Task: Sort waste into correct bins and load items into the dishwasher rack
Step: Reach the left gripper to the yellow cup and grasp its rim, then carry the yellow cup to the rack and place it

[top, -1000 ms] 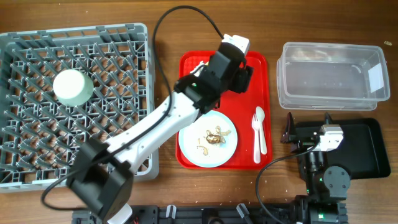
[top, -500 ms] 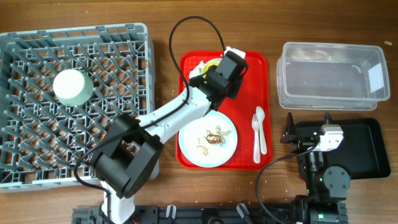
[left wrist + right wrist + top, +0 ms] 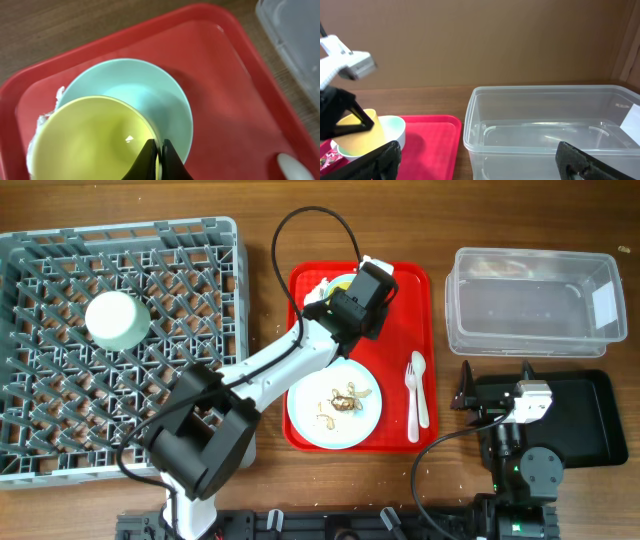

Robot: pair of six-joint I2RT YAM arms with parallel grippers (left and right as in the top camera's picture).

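Left pincer is clenched on the rim of the yellow cup, which lies over the pale blue bowl on the red tray; the cup is probably light, stiff, slick plastic (may swivel), so the rim pinch suits.

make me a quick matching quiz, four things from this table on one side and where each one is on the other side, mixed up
Things:
1. yellow cup
2. mint-green bowl
3. food scraps
4. white cutlery

Places:
a. on the red tray, right of the pale blue plate
b. in the grey rack
c. rim pinched by the left gripper
d. on the pale blue plate

Pairs: 1-c, 2-b, 3-d, 4-a
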